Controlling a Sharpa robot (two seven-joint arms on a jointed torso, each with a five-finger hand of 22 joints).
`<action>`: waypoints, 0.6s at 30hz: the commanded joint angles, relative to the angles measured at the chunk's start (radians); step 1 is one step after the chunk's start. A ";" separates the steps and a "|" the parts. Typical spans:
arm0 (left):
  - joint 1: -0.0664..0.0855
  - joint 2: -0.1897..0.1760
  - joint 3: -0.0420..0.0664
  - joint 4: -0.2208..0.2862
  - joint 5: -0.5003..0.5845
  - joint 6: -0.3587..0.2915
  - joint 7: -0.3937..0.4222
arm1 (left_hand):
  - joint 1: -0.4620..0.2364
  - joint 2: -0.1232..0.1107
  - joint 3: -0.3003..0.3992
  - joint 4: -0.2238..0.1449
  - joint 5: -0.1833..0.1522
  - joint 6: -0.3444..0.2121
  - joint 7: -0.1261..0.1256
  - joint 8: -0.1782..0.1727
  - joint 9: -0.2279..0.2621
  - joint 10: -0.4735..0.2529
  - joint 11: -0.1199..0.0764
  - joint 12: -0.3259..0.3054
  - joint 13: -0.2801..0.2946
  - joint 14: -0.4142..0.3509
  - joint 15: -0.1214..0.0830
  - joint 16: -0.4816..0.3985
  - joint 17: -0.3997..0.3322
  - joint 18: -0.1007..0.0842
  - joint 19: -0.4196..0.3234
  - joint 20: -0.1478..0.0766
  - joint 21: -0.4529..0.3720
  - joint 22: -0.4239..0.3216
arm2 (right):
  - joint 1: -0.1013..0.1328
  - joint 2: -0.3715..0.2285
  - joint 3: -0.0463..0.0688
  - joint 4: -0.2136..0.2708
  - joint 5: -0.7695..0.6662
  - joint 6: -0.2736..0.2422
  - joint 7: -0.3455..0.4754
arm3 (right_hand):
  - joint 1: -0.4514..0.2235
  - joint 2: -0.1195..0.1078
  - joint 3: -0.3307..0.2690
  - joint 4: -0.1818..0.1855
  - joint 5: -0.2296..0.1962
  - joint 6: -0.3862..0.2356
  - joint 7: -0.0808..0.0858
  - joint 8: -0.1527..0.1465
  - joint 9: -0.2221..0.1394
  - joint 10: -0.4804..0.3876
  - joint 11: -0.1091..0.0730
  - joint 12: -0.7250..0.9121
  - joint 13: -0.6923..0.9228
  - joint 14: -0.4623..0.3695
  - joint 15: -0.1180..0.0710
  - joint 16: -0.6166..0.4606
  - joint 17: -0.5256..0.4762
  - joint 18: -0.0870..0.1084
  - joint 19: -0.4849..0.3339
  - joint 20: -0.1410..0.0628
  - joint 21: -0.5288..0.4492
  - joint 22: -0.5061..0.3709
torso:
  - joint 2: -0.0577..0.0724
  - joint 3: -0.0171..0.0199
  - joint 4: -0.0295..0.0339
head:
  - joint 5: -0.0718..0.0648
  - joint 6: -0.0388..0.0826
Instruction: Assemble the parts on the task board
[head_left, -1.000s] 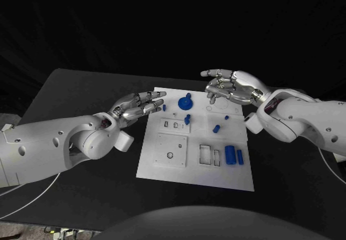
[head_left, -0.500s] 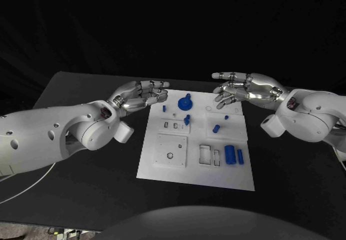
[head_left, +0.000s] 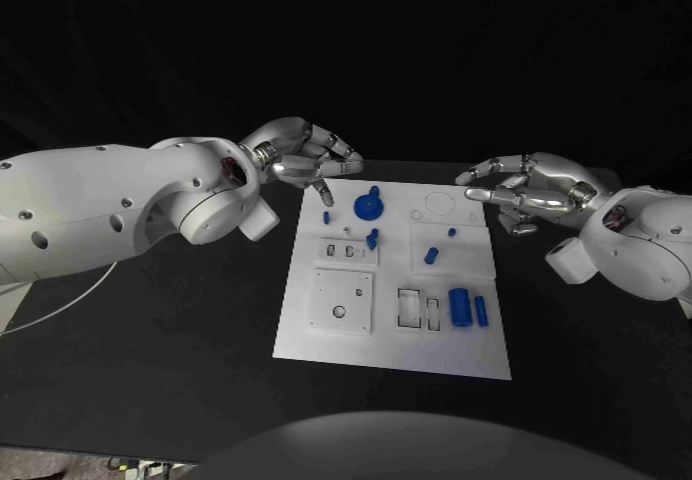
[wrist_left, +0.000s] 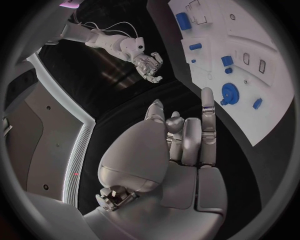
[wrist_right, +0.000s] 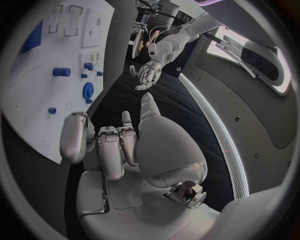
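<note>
Two silver hands are hovering over the far end of the black table (head_left: 173, 350), one on each side of the white task board (head_left: 389, 345), which is lying in the centre of the head view. Left hand (head_left: 300, 158) is sitting at upper left of centre, just off the board's far-left corner; its fingers are curling inward with one fingertip pointing down toward the board edge, and nothing is showing in its grasp. Right hand (head_left: 531, 190) is hanging at upper right, just beyond the board's far-right corner, fingers loosely bent and apart, holding nothing. Several blue parts are resting on the board: a blue gear (head_left: 371, 207) near its top edge with a small upright peg just above it, a small blue piece (head_left: 326, 216) to the left of the gear, a blue peg (head_left: 374, 238) below the gear, a blue cylinder (head_left: 431, 257) toward centre right, and a larger blue block (head_left: 462, 308) at lower right beside rectangular slots. Neither hand is touching any part.
</note>
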 joint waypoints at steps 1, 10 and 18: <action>0.015 0.025 0.001 -0.014 -0.167 0.051 -0.194 | -0.042 0.010 -0.027 -0.005 -0.026 0.040 -0.004 0.030 0.005 0.288 -0.048 0.102 0.454 0.156 -0.011 0.017 0.318 -0.006 0.054 -0.009 0.135 0.097 | 0.000 -0.005 -0.001 0.003 -0.096 -0.079 -0.056 | -0.025 0.012 -0.007 0.024 0.021 -0.008 0.006 0.063 0.043 0.166 -0.075 -0.003 0.256 0.104 -0.017 0.003 0.263 -0.028 0.063 -0.005 0.101 0.217 | 0.003 0.0080 -0.0104 | 0.006 0.000; 0.033 0.123 0.002 -0.051 -0.355 0.205 -0.466 | -0.257 0.045 -0.144 0.008 -0.122 0.267 -0.098 0.286 0.158 0.288 -0.127 0.102 0.454 0.156 -0.076 0.017 0.318 -0.062 0.201 -0.062 0.579 0.680 | 0.000 -0.005 -0.002 0.003 -0.209 -0.075 -0.134 | -0.108 0.033 -0.047 0.129 0.015 -0.029 0.017 0.230 0.189 0.166 -0.074 -0.003 0.256 0.104 -0.022 0.003 0.263 -0.059 0.158 -0.007 0.222 0.263 | 0.009 0.0095 -0.0238 | 0.016 0.000; 0.035 0.198 0.003 -0.084 -0.408 0.342 -0.683 | -0.311 0.066 -0.178 0.006 -0.078 0.323 -0.137 0.344 0.254 0.288 -0.166 0.102 0.454 0.156 -0.117 0.017 0.318 -0.106 0.346 -0.103 0.698 0.928 | 0.000 -0.002 -0.002 0.000 -0.224 -0.057 -0.162 | -0.116 0.040 -0.049 0.133 0.021 -0.033 0.020 0.231 0.194 0.166 -0.072 -0.003 0.256 0.104 -0.021 0.003 0.263 -0.059 0.158 -0.006 0.222 0.263 | 0.011 0.0115 -0.0269 | 0.021 0.000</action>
